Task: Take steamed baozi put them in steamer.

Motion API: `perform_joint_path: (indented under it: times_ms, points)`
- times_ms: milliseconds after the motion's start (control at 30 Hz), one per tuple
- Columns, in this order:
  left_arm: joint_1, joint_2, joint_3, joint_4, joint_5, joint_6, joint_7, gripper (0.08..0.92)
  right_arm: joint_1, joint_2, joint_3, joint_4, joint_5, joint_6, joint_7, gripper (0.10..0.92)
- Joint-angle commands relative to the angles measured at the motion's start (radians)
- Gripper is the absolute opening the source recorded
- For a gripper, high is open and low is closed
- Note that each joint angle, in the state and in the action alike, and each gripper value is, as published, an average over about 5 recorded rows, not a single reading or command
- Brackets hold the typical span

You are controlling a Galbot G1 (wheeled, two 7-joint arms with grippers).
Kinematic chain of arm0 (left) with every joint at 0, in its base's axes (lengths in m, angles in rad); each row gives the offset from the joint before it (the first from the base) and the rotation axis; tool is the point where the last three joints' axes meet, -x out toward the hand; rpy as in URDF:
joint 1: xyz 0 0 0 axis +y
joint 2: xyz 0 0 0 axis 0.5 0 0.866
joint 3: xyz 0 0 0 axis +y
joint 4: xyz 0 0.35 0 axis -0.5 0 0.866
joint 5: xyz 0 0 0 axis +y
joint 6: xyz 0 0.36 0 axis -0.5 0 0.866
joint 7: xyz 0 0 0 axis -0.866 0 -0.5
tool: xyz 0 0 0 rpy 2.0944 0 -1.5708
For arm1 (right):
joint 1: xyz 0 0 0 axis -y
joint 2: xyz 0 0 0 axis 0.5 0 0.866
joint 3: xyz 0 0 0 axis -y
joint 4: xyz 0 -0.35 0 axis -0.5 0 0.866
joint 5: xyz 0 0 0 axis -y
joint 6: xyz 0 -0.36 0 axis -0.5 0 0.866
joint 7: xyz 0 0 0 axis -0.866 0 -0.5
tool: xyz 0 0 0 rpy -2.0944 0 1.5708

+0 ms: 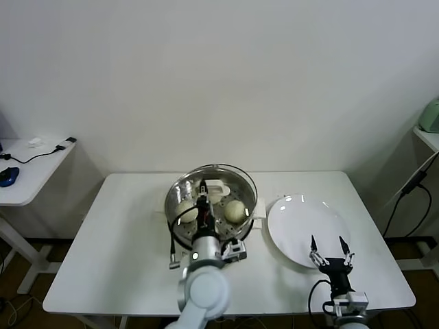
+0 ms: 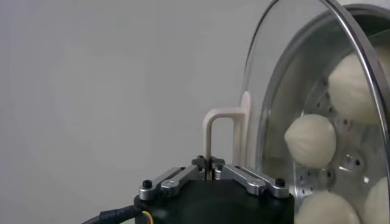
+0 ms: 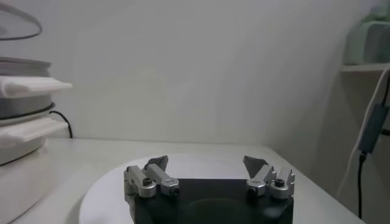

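The steamer stands mid-table with four pale baozi showing inside it. My left gripper is shut on the cream handle of the round glass lid, which sits tilted over the pot. Through the lid the left wrist view shows four baozi on the perforated tray, with the gripper pinching the handle's leg. My right gripper hangs open over the near edge of the white plate, nothing between its fingers. The right wrist view has that gripper above the plate and the steamer off to one side.
A low side table with a blue mouse and cables stands at the left. A shelf with a green object and a hanging black cable is at the right. The white table's front edge is near.
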Motion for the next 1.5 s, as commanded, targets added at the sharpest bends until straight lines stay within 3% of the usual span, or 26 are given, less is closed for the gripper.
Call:
perform_joint_path:
  times_ms: [33,967,1067,1267,1500]
  points:
    - [-0.01,-0.048,0.031,0.071,0.051,0.013,-0.021,0.134,-0.001,0.005,0.008,-0.005,-0.004,0.021,0.007,0.823]
    - [-0.002,0.001,-0.01,0.11,0.023,0.004,-0.06,0.137,0.018,0.03,-0.008,0.008,-0.058,0.039,0.011,0.823]
    - [0.003,0.008,-0.01,0.1,0.017,0.004,-0.058,0.18,0.018,0.028,-0.011,0.013,-0.058,0.036,0.009,0.823]
    - [0.009,0.033,0.006,0.037,-0.036,0.004,-0.043,0.346,0.015,0.024,-0.02,0.034,-0.056,0.013,0.005,0.823]
    - [0.043,0.105,0.029,-0.114,-0.148,-0.008,0.001,0.554,0.011,0.019,-0.042,0.052,-0.029,0.004,0.022,0.823]
